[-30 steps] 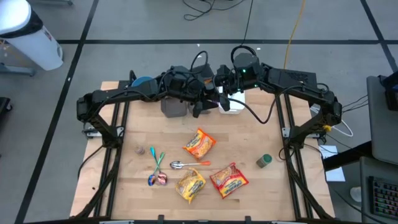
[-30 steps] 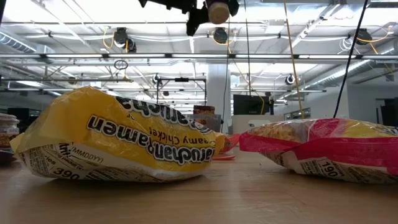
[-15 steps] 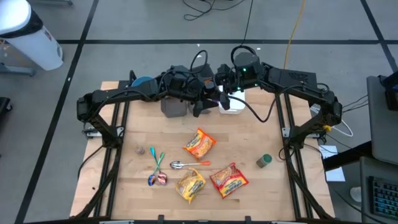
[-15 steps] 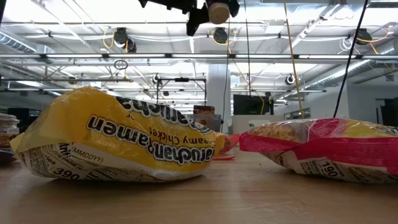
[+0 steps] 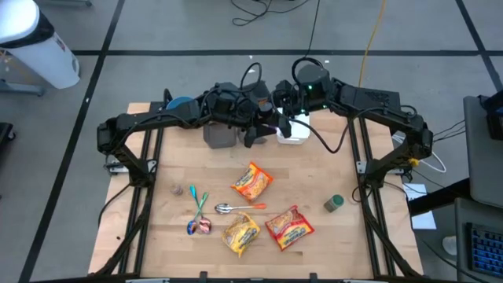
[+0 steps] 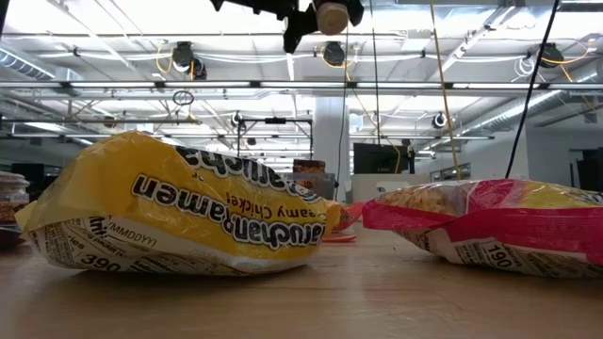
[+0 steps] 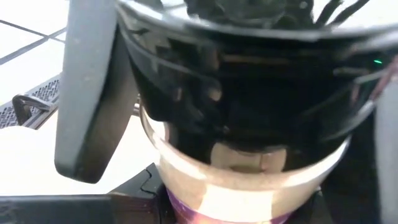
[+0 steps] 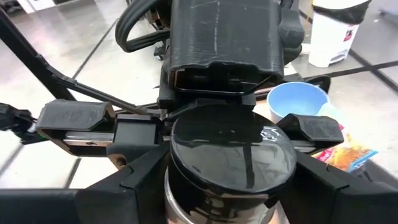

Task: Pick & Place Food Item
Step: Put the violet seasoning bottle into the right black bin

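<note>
Black-lidded jar (image 8: pixel 233 158) | rigid, smooth, likely slippery; best held at body below lid | left gripper (image 5: pixel 263 130) closed on it, aloft | right gripper (image 5: pixel 284 101) adjacent, aperture indeterminate

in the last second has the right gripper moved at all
Barely: in the high view the right gripper edged slightly up-picture, judged against the white box under it.

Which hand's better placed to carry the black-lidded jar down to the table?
Left, probably. The left hand has the jar seated deep between its fingers, apparently gripped, high above the table. The right hand only crowds in at the lid.
</note>
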Controlling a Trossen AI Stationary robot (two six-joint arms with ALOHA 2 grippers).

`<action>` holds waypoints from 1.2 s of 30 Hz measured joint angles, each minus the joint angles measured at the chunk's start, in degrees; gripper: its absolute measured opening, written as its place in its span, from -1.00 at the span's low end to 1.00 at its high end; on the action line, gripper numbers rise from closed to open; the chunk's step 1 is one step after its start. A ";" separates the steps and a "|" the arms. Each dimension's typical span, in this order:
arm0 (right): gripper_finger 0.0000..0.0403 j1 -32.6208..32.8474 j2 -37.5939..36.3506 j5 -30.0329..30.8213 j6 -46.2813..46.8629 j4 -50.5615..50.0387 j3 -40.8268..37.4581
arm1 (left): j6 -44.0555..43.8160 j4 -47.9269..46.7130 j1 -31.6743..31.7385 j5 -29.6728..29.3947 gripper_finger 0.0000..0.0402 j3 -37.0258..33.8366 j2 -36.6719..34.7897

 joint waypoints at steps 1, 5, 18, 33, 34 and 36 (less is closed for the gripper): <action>0.21 -0.10 0.00 -0.53 0.15 0.00 0.00 | 0.07 -0.02 -0.02 -0.02 -0.08 0.00 0.00; 0.22 -0.31 0.00 -1.55 1.11 0.02 0.00 | 0.22 -0.08 -0.02 0.11 -0.08 0.00 -0.02; 0.48 -2.08 -0.65 -1.88 1.01 1.44 0.00 | 0.70 -0.05 0.02 -0.02 -0.09 0.00 -0.08; 0.46 -4.30 -3.40 -3.95 1.12 3.23 0.09 | 1.73 -1.23 -0.03 0.38 -0.09 -0.07 -0.11; 0.46 -4.75 -3.45 -4.98 0.92 2.73 0.09 | 1.79 -1.20 -0.04 0.46 -0.09 -0.07 -0.12; 0.45 -5.29 -3.33 -7.02 1.06 1.98 0.09 | 2.30 -1.65 0.01 0.96 -0.09 -0.07 -0.21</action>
